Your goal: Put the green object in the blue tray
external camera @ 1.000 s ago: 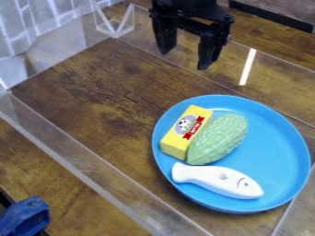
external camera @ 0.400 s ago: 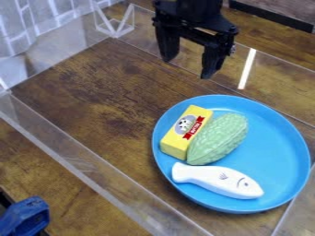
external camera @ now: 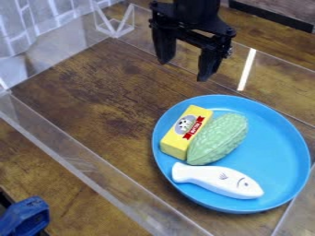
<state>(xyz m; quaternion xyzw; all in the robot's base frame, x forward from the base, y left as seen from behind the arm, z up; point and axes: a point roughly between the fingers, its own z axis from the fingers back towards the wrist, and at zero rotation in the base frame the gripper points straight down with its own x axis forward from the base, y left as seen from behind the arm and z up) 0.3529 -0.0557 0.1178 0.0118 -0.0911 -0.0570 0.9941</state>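
On the blue tray (external camera: 281, 138), green object (external camera: 219, 139), well below jaws spread apart, empty.

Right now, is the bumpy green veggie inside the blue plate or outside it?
Inside. The green object lies on the blue tray, beside the yellow block.

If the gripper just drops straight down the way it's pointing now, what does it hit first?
Most likely bare wooden table: the open gripper hangs beyond the blue tray, clear of the green object, though depth is uncertain.
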